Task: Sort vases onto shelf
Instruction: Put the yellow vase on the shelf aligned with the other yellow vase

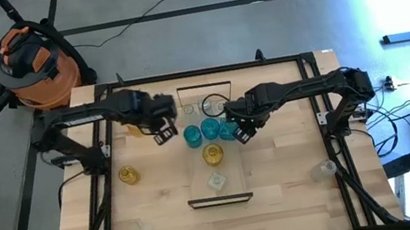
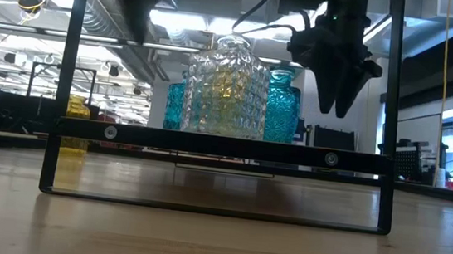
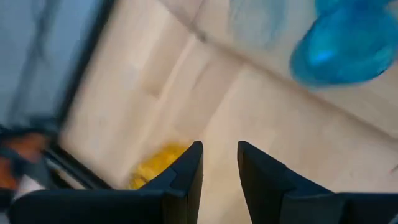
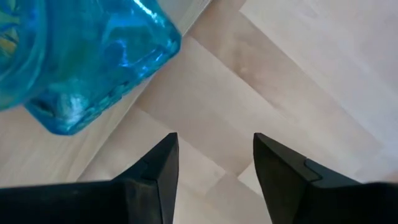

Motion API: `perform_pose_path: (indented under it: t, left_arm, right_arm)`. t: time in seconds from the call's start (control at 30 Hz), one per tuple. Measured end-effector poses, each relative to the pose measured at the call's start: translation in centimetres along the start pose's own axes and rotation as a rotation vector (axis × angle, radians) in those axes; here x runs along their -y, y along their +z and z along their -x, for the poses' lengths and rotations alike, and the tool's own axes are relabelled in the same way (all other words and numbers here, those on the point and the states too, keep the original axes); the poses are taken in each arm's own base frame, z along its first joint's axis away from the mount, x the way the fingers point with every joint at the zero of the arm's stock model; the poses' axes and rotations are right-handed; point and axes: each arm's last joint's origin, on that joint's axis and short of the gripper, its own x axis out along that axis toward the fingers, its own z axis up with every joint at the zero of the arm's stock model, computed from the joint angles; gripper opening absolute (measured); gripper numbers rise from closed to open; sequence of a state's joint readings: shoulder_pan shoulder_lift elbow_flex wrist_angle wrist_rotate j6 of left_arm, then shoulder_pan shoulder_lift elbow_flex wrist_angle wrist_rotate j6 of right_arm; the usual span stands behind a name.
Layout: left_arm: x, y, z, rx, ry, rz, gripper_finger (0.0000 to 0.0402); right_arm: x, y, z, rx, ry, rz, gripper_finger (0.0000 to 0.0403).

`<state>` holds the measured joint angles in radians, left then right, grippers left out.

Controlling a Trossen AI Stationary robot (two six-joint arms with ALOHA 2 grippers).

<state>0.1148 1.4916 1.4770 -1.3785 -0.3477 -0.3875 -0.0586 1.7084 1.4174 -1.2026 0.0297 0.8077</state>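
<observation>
Tool on the right arm (image 1: 243, 134) hangs released and empty just right of the teal vases (image 1: 209, 130) grouped by colour on the shelf (image 1: 220, 201); left tool (image 1: 164, 133) is empty too, near a stray amber vase (image 1: 128, 175) on the table (image 1: 284, 177).

Pale shelf (image 1: 200, 185) with dark wire ends, three teal vases (image 1: 209, 129), amber vase (image 1: 212, 155) and clear vase (image 1: 216, 181) upright on it, amber vase (image 1: 128, 175) off its left
</observation>
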Motion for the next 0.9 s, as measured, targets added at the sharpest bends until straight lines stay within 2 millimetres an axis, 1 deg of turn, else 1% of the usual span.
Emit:
perform_pose_path:
  t: [0.1, 0.17, 0.23, 0.33, 0.43, 0.6, 0.9]
  left_arm:
    - [-2.3, -2.4, -2.2, -0.019, -0.024, 0.115, 0.0092]
    - [-4.0, -3.6, -3.2, -0.007, -0.060, 0.218, 0.0092]
    - [-5.9, -4.8, -3.7, 0.001, -0.097, 0.318, 0.0092]
    - [-8.4, -6.1, -3.9, 0.011, -0.122, 0.466, 0.0092]
    - [-10.0, -6.7, -4.2, 0.007, -0.095, 0.518, 0.0092]
    - [-11.1, -6.8, -5.3, -0.035, -0.107, 0.512, 0.0092]
    - [-11.1, -6.5, -7.8, -0.157, -0.165, 0.525, 0.0092]
  right_arm:
    - [0.0, 0.0, 0.0, 0.004, -0.001, 0.001, 0.0170]
    - [0.0, 0.0, 0.0, 0.006, 0.000, 0.004, 0.0170]
    - [0.0, 0.0, 0.0, 0.006, -0.001, 0.015, 0.0170]
    - [0.0, 0.0, 0.0, 0.007, -0.001, 0.031, 0.0170]
    - [0.0, 0.1, 0.0, 0.013, 0.002, 0.030, 0.0170]
    - [-0.1, 0.2, 0.0, 0.024, 0.012, 0.048, 0.0170]
    - [-0.1, 0.2, 0.0, 0.021, 0.014, 0.051, 0.0170]
